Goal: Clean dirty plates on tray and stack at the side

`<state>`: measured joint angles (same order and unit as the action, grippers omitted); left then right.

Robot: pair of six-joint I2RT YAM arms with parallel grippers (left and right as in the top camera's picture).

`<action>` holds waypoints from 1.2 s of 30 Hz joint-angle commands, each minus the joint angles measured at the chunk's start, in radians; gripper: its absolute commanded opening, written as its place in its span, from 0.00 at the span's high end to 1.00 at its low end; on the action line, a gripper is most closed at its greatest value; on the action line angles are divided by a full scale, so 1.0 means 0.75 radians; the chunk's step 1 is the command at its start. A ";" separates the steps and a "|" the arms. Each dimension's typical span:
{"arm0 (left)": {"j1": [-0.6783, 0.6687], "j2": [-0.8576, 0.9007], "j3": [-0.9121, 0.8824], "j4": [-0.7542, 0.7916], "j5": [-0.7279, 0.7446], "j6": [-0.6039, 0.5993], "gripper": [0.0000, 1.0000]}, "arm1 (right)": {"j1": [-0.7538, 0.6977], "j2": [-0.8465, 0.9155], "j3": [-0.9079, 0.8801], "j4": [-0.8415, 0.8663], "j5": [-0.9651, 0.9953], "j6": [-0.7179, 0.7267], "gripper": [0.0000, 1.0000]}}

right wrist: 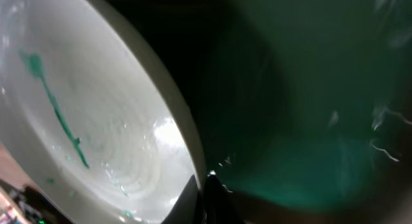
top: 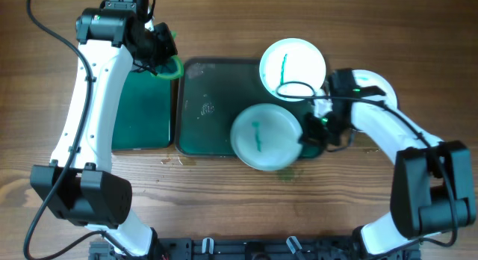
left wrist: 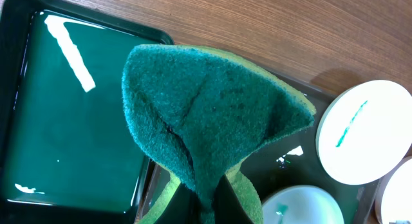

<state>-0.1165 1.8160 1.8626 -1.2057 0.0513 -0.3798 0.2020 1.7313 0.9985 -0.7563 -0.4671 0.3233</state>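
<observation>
A white plate with a green smear sits tilted at the front right of the dark green tray. My right gripper is shut on its right rim; in the right wrist view the rim runs between my fingertips. A second white plate with a green streak lies at the tray's back right. My left gripper is shut on a green sponge above the tray's back left corner. In the left wrist view my fingertips pinch the folded sponge at the bottom edge.
A second dark green tray lies left of the first one. A further white plate lies under my right arm at the right. Black cables loop over the back right plate. Wooden table surrounds the trays.
</observation>
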 commanded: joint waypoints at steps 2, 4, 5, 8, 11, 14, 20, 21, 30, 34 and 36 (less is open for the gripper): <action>0.001 0.005 0.000 -0.006 0.011 0.016 0.96 | 0.218 -0.027 0.038 0.274 0.163 0.455 0.96; 0.001 0.005 0.000 -0.012 0.011 0.016 0.96 | 0.298 -0.027 0.038 0.385 0.286 0.552 0.96; 0.001 0.005 0.000 -0.015 0.011 0.016 0.96 | 0.333 -0.025 0.038 0.426 0.338 0.597 0.96; 0.001 0.005 0.000 -0.025 0.011 0.016 0.96 | 0.419 0.001 0.038 0.525 0.451 0.692 0.95; 0.001 0.005 0.000 -0.025 0.011 0.016 0.96 | 0.434 0.062 0.038 0.549 0.452 0.719 0.96; 0.001 0.005 0.000 -0.025 0.011 0.016 0.96 | 0.434 0.116 0.038 0.560 0.429 0.720 0.96; 0.001 0.005 0.000 -0.025 0.011 0.016 0.96 | 0.416 0.127 0.043 0.608 0.329 0.627 0.91; 0.001 0.005 0.000 -0.025 0.011 0.016 0.96 | 0.400 0.128 0.043 0.603 0.293 0.624 0.89; -0.002 0.025 -0.003 -0.024 0.017 0.012 0.96 | 0.271 0.205 0.089 0.581 0.173 0.516 0.83; -0.035 0.058 -0.038 -0.012 0.025 0.008 0.96 | 0.271 0.236 0.100 0.606 0.151 0.495 0.83; -0.055 0.078 -0.062 -0.001 0.026 0.008 0.96 | 0.271 0.248 0.100 0.619 0.146 0.495 0.83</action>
<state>-0.1257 1.8332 1.8515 -1.2205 0.0513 -0.3798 0.4030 1.8832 1.0500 -0.3042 -0.3218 0.7261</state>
